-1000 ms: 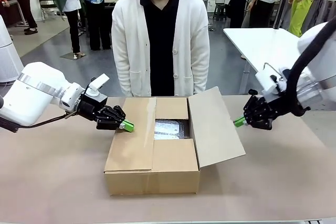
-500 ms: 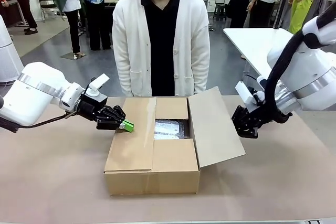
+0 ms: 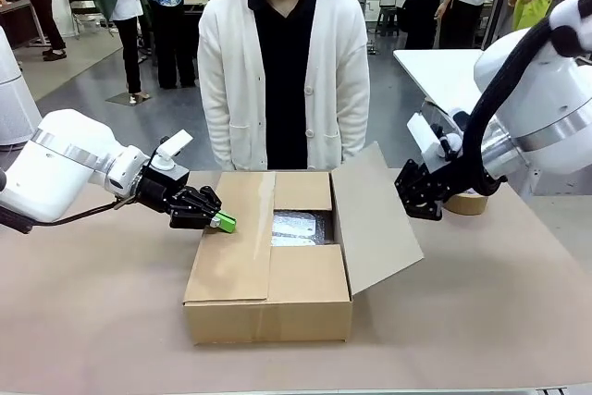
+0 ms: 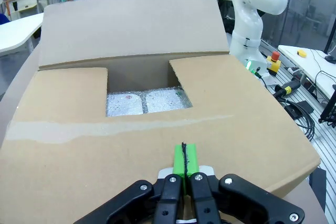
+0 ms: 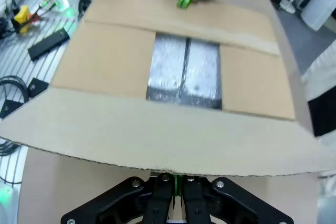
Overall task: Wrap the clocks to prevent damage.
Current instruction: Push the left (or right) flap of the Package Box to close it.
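- The cardboard box [image 3: 268, 270] sits mid-table, with the person [image 3: 282, 71] standing at its 12 o'clock
- Two wrapped clocks [image 3: 298, 227], in silvery wrap, lie side by side inside the box and show through the gap between the flaps
- The left gripper [image 3: 223, 222] is clenched on nothing, green pads pressed together, its tip on the folded-down left flap [image 3: 236, 247] at the box's 10 o'clock
- The right flap [image 3: 375, 224] stands tilted up and outward
- The right gripper [image 3: 410, 199] is clenched and empty at the box's 2 o'clock, just behind that flap's outer edge; whether it touches the flap I cannot tell
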Motion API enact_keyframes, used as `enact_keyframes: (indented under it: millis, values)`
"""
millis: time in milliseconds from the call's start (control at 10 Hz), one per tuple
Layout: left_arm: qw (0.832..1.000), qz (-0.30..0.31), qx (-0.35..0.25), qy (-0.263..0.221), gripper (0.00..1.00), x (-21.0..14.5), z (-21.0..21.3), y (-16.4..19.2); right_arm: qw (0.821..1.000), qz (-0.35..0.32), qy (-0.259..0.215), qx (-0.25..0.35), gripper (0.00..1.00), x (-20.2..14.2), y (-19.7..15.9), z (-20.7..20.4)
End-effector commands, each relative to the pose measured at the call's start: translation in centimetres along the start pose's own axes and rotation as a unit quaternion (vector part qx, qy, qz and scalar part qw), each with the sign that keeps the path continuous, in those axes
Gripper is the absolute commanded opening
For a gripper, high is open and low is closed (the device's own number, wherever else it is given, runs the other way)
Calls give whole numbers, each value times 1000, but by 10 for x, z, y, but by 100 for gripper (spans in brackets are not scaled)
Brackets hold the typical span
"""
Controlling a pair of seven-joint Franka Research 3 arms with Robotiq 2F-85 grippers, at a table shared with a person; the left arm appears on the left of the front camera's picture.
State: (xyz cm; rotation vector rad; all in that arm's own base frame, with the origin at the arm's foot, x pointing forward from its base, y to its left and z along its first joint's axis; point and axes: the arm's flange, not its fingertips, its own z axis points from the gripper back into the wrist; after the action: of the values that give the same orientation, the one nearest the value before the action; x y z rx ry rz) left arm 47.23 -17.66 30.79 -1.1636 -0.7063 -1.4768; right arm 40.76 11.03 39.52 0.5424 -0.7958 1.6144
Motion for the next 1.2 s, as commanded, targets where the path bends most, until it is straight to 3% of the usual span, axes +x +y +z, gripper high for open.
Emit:
enact_keyframes:
  millis: [0,500,1100]
  values:
    - [1000,0,2,4,1,-4,-3,0,999,2,-35,9,1,17,-1,-10]
    - [1000,0,2,4,1,-4,-3,0,995,-61,-22,73,1,37,-6,-84]
    - [1000,0,2,4,1,-4,-3,0,994,-82,-9,70,1,19,-14,-102]
